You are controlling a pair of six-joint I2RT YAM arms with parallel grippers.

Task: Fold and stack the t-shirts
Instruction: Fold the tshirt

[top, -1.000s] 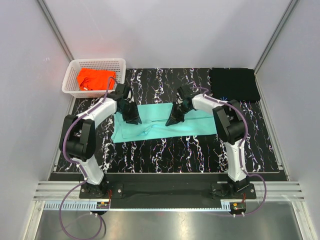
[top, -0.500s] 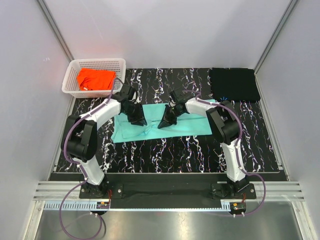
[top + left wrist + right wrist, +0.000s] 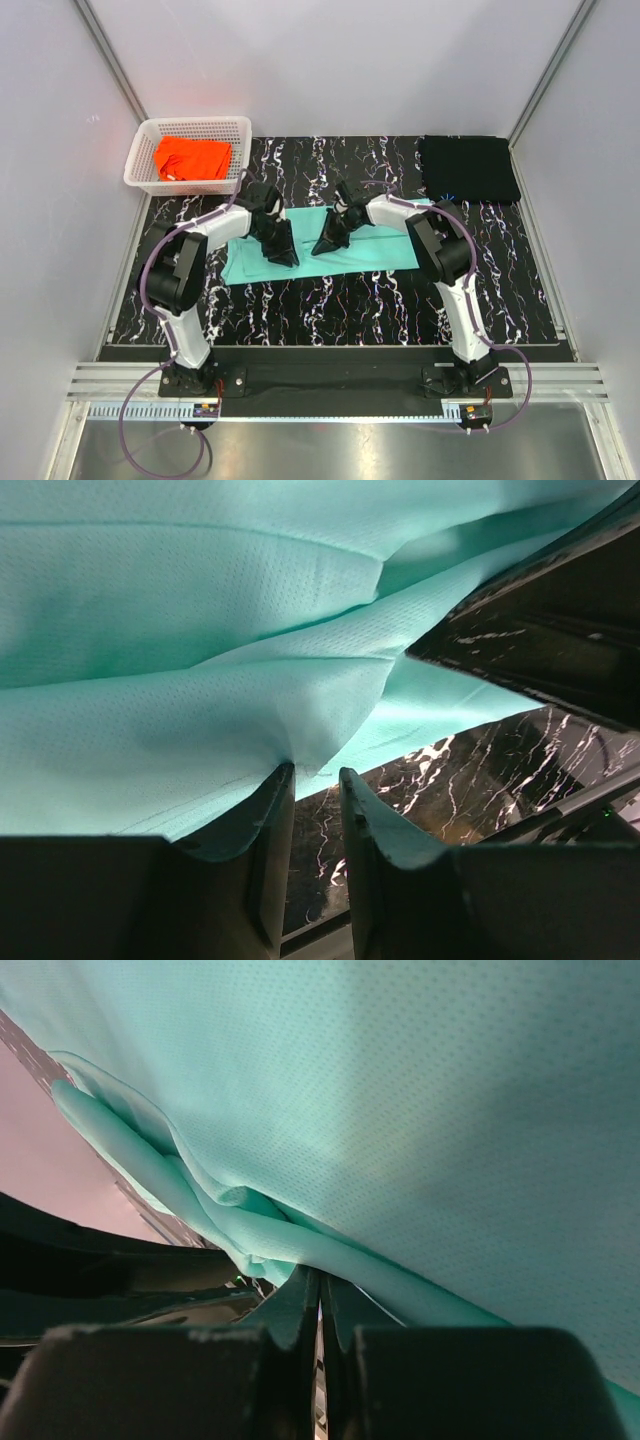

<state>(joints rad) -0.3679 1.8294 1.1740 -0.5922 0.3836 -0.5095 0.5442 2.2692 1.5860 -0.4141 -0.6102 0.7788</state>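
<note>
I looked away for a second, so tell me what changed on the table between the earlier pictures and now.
Both grippers closed in toward each other over the teal shirt. The left gripper slid right and nearer the bases. The right gripper, shut on a fold of cloth, slid left and seemingly drew the shirt's right end inward a little. The orange shirt in the basket and the black shirt stayed put.

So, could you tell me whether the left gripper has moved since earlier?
Yes: the left gripper moved rightward and nearer, away from the white basket.
</note>
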